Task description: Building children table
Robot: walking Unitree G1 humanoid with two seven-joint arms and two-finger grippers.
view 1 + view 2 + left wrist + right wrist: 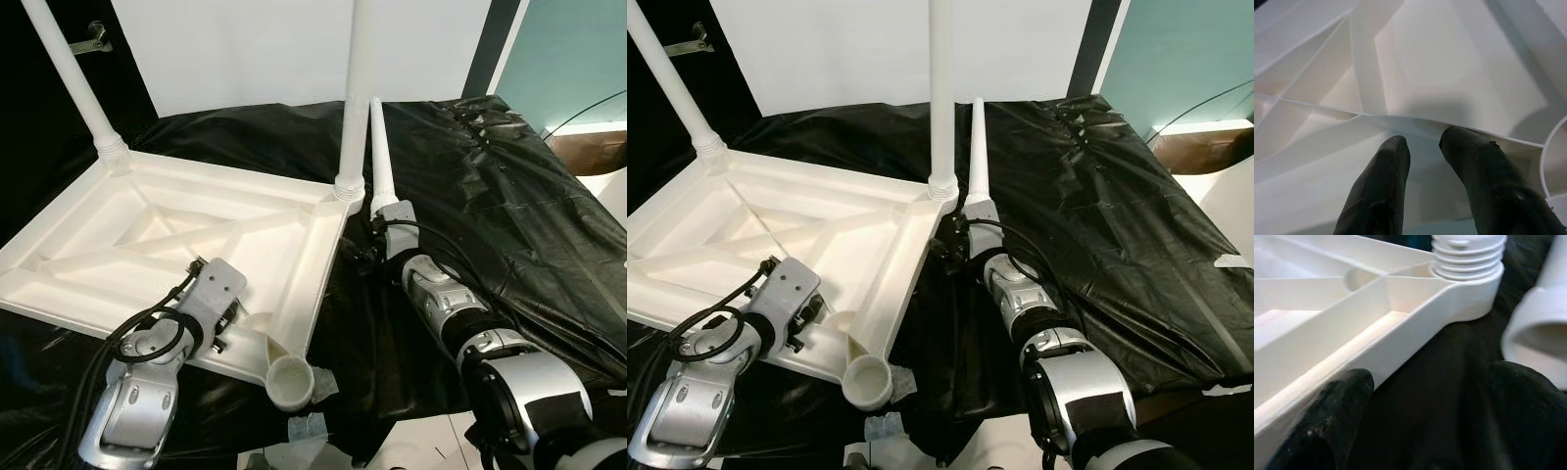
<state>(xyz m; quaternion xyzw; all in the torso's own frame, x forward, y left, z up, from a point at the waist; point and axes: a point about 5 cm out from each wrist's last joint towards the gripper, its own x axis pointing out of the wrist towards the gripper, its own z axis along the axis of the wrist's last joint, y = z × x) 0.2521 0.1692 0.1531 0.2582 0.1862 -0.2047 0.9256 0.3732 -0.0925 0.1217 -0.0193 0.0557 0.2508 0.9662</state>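
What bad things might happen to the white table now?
The loose leg lying by the right gripper is round, so it might roll across the black sheet. The upside-down tabletop could shift if the left gripper, resting on its edge, slips. The near corner socket has no leg.

White tabletop (176, 245) lies upside down, ribs showing, two legs (358, 88) screwed in upright; a loose leg (380, 152) lies just beside.
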